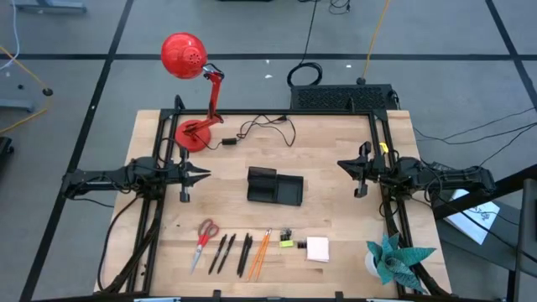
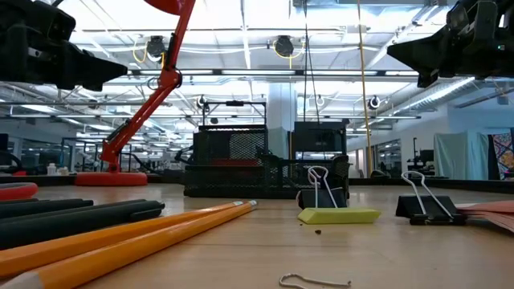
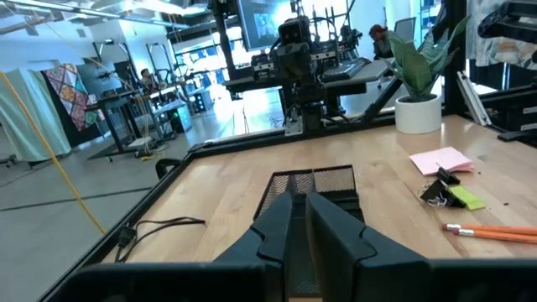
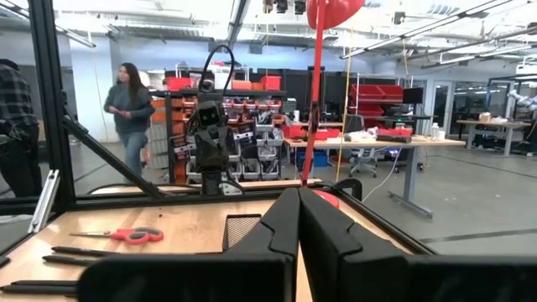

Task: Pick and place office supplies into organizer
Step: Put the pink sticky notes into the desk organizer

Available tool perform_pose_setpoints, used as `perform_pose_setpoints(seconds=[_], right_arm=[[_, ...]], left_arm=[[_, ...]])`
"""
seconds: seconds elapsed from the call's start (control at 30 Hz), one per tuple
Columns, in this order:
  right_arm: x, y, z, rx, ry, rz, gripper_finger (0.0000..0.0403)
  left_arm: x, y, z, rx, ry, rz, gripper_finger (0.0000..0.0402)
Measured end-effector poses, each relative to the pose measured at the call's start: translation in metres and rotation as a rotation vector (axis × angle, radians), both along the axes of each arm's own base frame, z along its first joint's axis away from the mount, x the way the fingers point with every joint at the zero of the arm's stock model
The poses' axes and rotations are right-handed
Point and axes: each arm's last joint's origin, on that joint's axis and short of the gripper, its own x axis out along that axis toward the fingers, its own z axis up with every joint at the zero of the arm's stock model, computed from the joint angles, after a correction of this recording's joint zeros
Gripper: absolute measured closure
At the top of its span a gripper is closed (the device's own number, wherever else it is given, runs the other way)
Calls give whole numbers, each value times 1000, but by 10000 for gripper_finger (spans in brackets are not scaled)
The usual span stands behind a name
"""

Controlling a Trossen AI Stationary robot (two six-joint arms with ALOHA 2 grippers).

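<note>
Both dark arms stretch level over the pale wooden counter (image 1: 336,159) from its side edges, facing each other across the middle. The left gripper (image 1: 201,174) hangs above the left edge and the right gripper (image 1: 342,164) above the right edge, each well apart from everything below; the left gripper's two dark fingers (image 3: 289,228) are slightly open, the right's press together, closed on nothing. Between them, at the counter's centre, stands the small black mesh organizer (image 1: 274,187) with its taller compartment toward the left edge. Along the near edge the supplies lie in a row: the red-handled scissors (image 1: 204,237), four black pens (image 1: 232,252), two orange pencils (image 1: 259,252), small black binder clips (image 1: 287,235), a little yellow-green piece (image 1: 287,244) and a pale pink-white sticky-note pad (image 1: 318,248). A red desk lamp (image 1: 186,59) rises from the far left corner, and a teal paper plant (image 1: 394,258) sits at the near right corner. In the low view the pens and pencils are cut off at the frame's border, and a small bent wire (image 2: 313,281) lies in front, hard to identify.
</note>
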Motion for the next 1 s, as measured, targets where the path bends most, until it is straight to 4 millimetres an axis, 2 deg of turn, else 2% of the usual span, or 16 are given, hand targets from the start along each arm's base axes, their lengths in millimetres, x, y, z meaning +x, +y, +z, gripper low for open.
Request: perform_pose_setpoints(seconds=[0.13, 0.3, 0.47, 0.6, 0.8, 1.0], right_arm=[[0, 0, 1, -27, -2, -6, 399], [0, 0, 2, -63, -5, -13, 399], [1, 4, 2, -141, 7, 91, 399], [6, 4, -1, -122, 86, 128, 399], [22, 4, 24, -119, 149, 119, 399], [46, 4, 53, -114, 205, 126, 399]], left_arm=[[0, 0, 4, -20, -44, -1, 355], [0, 0, 7, -135, -82, -7, 355], [-1, 0, 12, -123, -128, -14, 355], [-1, -1, 11, -98, -121, -30, 355], [-1, -1, 12, -98, -130, -29, 355], [-1, -1, 14, -96, -149, -29, 355]])
